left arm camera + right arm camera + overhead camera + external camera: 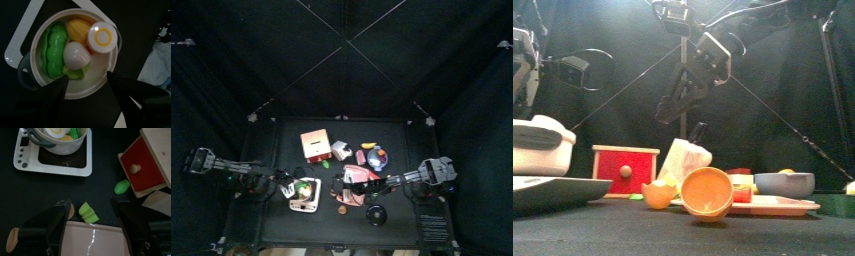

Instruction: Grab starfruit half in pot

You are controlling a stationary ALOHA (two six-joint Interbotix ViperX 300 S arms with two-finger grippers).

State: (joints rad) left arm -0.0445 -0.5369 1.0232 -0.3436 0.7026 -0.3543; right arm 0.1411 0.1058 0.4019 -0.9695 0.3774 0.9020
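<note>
Left wrist view looks straight down into the pot (47, 85): a green pod, a yellow piece, a white egg and a sliced egg lie in it, and the starfruit half (77, 73) peeks out pale green under the white egg, near the rim. The left gripper (87, 85) hangs just above with jaws spread wide, holding nothing. Over by the pink tray (93, 240), the right gripper (91, 208) is also wide open and empty, a green wedge (88, 212) on the table well below its jaws.
</note>
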